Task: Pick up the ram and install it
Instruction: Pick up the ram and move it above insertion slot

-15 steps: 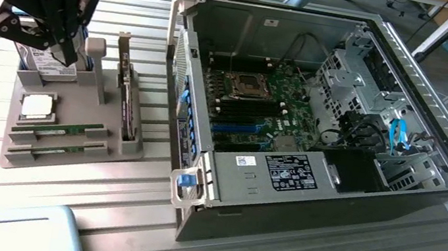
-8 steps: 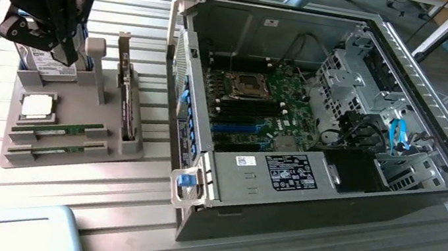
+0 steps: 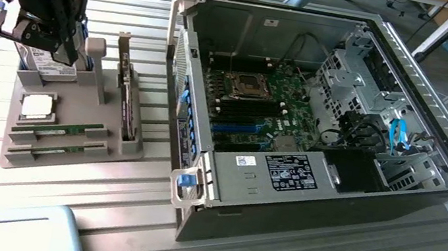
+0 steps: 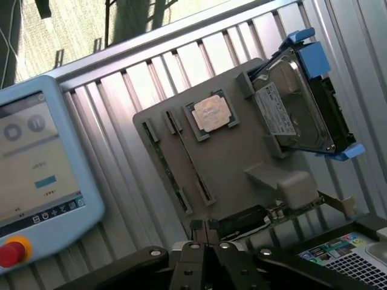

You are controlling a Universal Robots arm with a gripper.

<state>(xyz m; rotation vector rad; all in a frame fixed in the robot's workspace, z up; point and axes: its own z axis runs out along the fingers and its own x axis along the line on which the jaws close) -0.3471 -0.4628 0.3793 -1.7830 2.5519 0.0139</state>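
- Grey moulded parts tray (image 3: 67,165) (image 4: 242,151) lies on the slatted metal table (image 3: 130,215). Everything below is placed from this tray.
- Black two-finger gripper (image 3: 64,55) (image 4: 205,228) hangs above the tray's hard-drive end. It is clear of the tray and touches nothing.
- In the wrist view the fingertips look pressed together with nothing between them. I read it as closed and empty, though the tips are dark.
- First ram stick (image 3: 59,130) (image 4: 189,158), a long thin green board, stands on its long edge in a tray slot just beside the processor.
- Second ram stick (image 3: 55,153) (image 4: 166,168), same kind, sits in the next slot at the tray's outer edge, parallel to the first. Both are seated, well apart from the gripper.
- Square silver-topped processor chip (image 3: 38,107) (image 4: 211,113) sits in a tray pocket between the ram slots and the hard drive.
- Silver hard drive in a blue caddy (image 3: 48,65) (image 4: 296,109) stands propped at the tray's end.
- Dark expansion card with a metal bracket (image 3: 126,101) (image 4: 248,220) stands on edge along the tray side facing the computer.
- Open black computer case (image 3: 311,198) lies beside the tray, its green motherboard (image 3: 253,110) exposed.
- Light-blue teach pendant (image 3: 4,226) (image 4: 36,163) with a red button (image 4: 12,251) lies off the tray's ram side.
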